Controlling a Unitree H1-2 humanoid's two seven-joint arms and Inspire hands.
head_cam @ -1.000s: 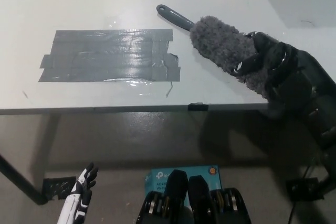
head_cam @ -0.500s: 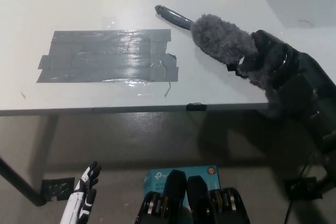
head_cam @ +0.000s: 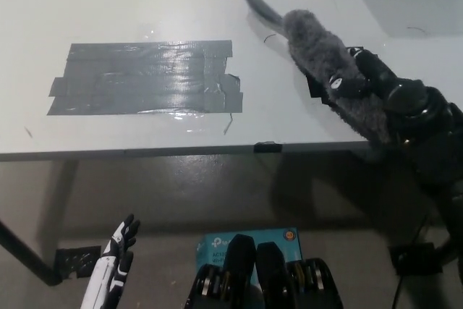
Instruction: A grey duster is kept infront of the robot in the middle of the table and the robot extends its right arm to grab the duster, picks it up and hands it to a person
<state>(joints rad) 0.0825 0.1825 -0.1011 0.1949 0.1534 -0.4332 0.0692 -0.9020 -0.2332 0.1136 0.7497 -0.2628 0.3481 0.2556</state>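
While my black right hand was clamped around the fluffy grey head of the duster, the duster sat at the right side of the white worktop, over its surface. Its dark handle pointed up and to the left, away from me, with the tip near the top of the view. I could not tell whether the fluffy head was touching the worktop or held just above it. My fingers wrapped over the lower part of the head, and my black arm ran in from the lower right, past the worktop's front edge.

A wide patch of shiny grey tape lay flat on the worktop, left of the duster and apart from it.

My white left hand rested low at the lower left, below the worktop's edge and over the floor, with its dark fingers spread apart and holding nothing. On the floor near it lay a blue box.
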